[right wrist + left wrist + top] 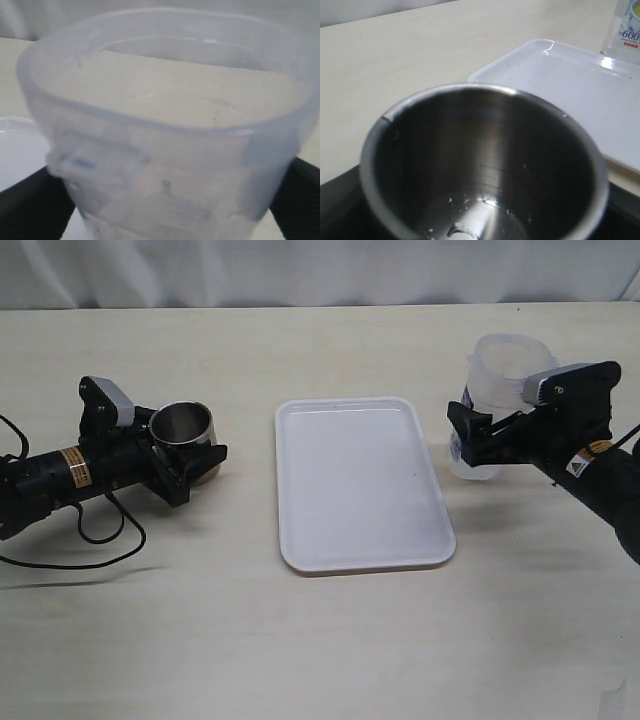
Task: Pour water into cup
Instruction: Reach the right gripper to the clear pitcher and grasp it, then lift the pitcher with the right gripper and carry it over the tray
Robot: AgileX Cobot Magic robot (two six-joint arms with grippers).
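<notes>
Now left tool point(190, 457) grasps cup point(180, 423), right tool point(462, 438) grasps tumbler point(500, 365), w/ tray point(360, 490) between. Risk: they are well apart, so early tilt spills onto tray, not in cup.

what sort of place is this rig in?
Probably a robot lab test bench: a plain pale table, a white backdrop behind it, and a tray, cup and tumbler staged as props.

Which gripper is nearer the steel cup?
Left. The left gripper has its jaws on either side of the cup; the right gripper is far off across the tray, around the tumbler.
</notes>
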